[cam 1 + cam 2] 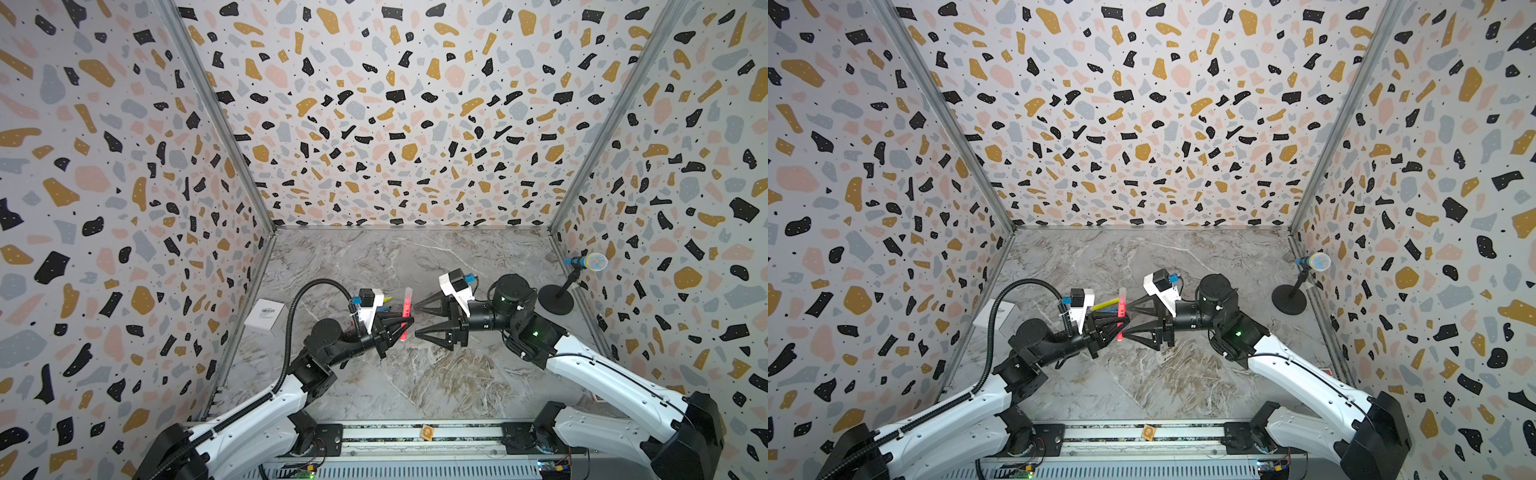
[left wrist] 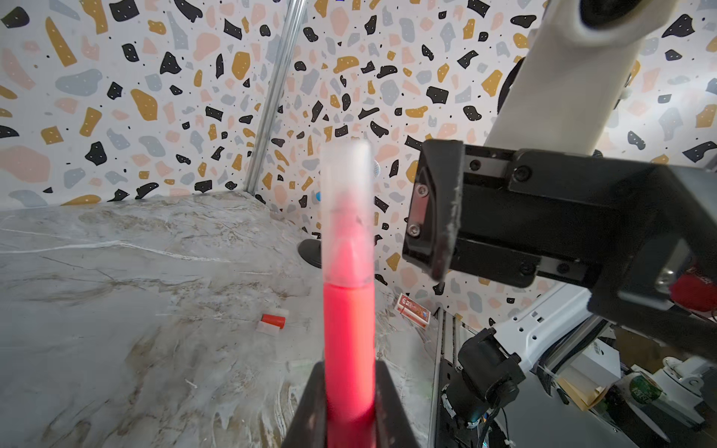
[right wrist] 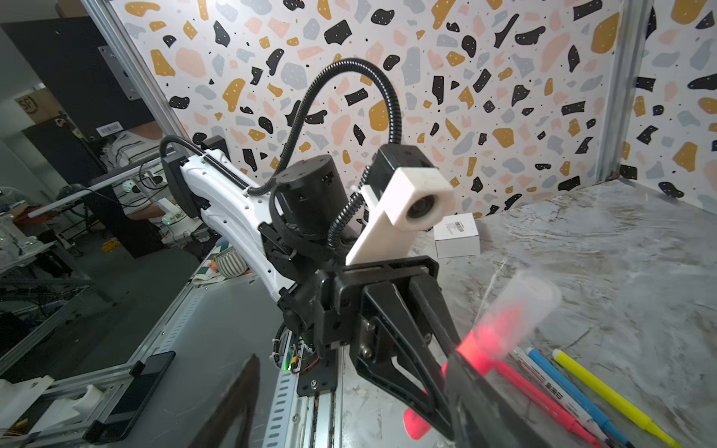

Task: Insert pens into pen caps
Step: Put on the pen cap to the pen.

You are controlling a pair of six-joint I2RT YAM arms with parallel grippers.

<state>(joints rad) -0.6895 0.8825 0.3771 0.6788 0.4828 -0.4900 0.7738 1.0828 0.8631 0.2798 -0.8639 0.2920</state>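
Observation:
My left gripper (image 1: 405, 326) is shut on a bright pink pen (image 2: 349, 341), which stands upright above the table. A translucent pen cap (image 2: 347, 209) sits over the pen's upper end. My right gripper (image 1: 416, 319) faces it from the right, open, both fingers on one side of the pen and clear of it. In the right wrist view the capped pink pen (image 3: 471, 349) is beside one of my fingers (image 3: 485, 395). A second pink pen (image 3: 543, 399), a light blue pen (image 3: 574, 391) and a yellow pen (image 3: 605, 391) lie side by side on the table. A red-orange cap (image 2: 272, 320) lies further off.
A white box (image 1: 266, 316) lies by the left wall. A microphone on a round black stand (image 1: 557, 299) is at the right wall. A small red box (image 2: 413, 310) lies near the table's front edge. Patterned walls close in three sides.

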